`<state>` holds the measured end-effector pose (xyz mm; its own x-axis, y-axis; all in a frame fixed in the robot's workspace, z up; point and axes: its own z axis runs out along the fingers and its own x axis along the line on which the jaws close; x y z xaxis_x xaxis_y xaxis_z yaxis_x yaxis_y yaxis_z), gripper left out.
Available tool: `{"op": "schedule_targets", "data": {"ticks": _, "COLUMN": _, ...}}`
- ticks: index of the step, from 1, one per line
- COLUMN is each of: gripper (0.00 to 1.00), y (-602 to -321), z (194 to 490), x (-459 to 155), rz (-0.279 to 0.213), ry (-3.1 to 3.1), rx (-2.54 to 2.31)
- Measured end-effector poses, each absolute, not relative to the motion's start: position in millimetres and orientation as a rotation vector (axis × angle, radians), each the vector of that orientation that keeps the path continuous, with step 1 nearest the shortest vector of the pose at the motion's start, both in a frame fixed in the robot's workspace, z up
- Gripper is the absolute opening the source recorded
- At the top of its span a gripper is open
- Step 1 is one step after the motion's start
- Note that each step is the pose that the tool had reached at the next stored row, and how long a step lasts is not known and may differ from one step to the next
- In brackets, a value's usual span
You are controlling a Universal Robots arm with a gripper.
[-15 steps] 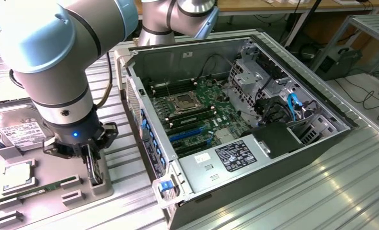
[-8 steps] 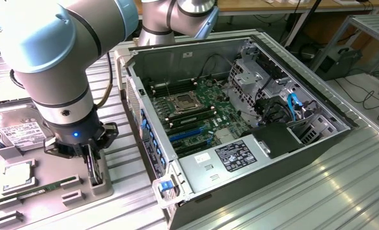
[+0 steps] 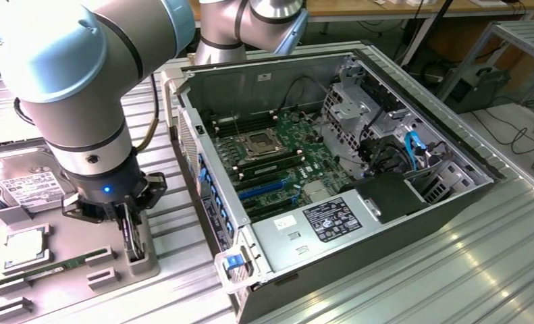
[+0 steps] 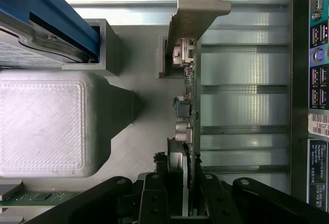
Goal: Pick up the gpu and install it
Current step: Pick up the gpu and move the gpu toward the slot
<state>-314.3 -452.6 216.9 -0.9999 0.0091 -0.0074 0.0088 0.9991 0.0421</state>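
The gpu (image 3: pixel 134 241) stands on edge in a grey holder (image 3: pixel 142 262) on the fixture tray, at the exterior view's left, beside the open computer case. In the wrist view the gpu (image 4: pixel 192 100) is a thin green card seen edge-on, with its silver end bracket (image 4: pixel 198 8) at the far end. My gripper (image 3: pixel 128 228) is lowered straight over it. Its black fingers (image 4: pixel 154 198) sit on either side of the card's near end, and my gripper (image 4: pixel 185 196) is shut on the gpu. The card still rests in its holder.
The open case (image 3: pixel 447 202) lies on its side with the motherboard (image 3: pixel 276 158) and blue slots (image 3: pixel 264 190) exposed. On the tray (image 3: pixel 69 297) are a hard drive (image 3: pixel 23 179), a CPU (image 3: pixel 23 246) and a RAM stick (image 3: pixel 55 266). The case's rear ports (image 4: pixel 318 54) are close by.
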Motion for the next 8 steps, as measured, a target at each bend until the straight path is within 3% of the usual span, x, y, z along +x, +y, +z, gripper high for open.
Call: {"op": "schedule_targets", "data": {"ticks": 8, "gripper": 0.28, "y": -452.6, "z": 225.3, "x": -314.3, "rz": 0.066, "ry": 3.133, "rx": 0.014}}
